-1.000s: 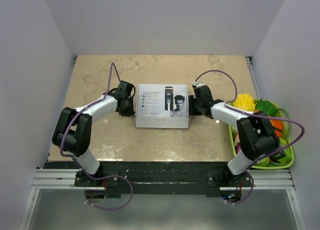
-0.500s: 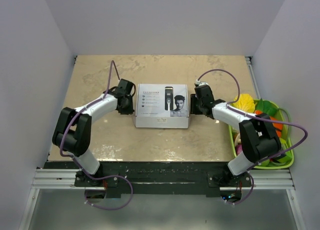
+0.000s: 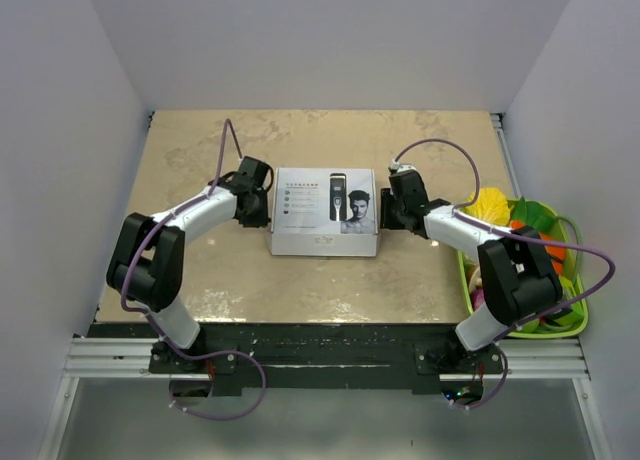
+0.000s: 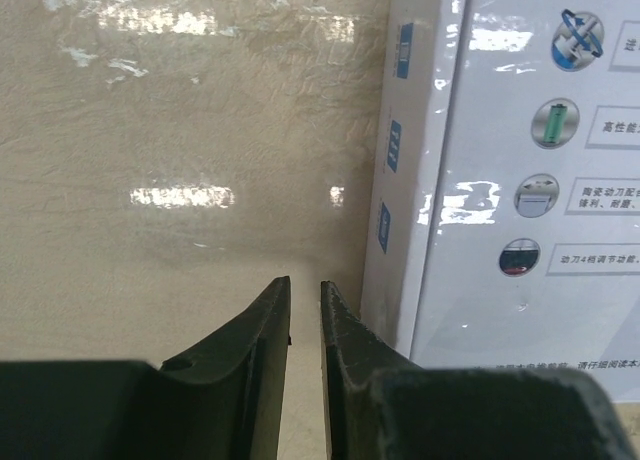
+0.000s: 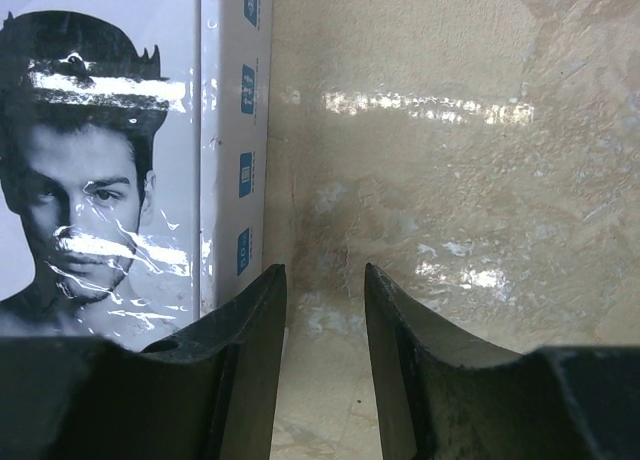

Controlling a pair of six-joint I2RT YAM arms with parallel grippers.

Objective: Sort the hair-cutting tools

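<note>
No clipper or black accessory shows in any view. A white cardboard box [image 3: 325, 212] printed with a clipper and a man's face lies flat at the table's middle. My left gripper [image 3: 262, 210] sits low at the box's left side. In the left wrist view its jaws [image 4: 305, 280] are almost closed with nothing between them, and the box's side wall [image 4: 415, 180] is just to their right. My right gripper [image 3: 388, 217] sits low at the box's right side. In the right wrist view it [image 5: 325, 267] is open a little and empty, with the box [image 5: 100, 180] to its left.
A green basket [image 3: 575, 325] of colourful toy vegetables [image 3: 490, 202] stands at the table's right edge, under my right arm's elbow. White walls close in the table on the left, back and right. Bare tan tabletop [image 3: 330, 140] lies behind the box.
Both grippers have shifted only slightly beside the box. The box has not moved.
</note>
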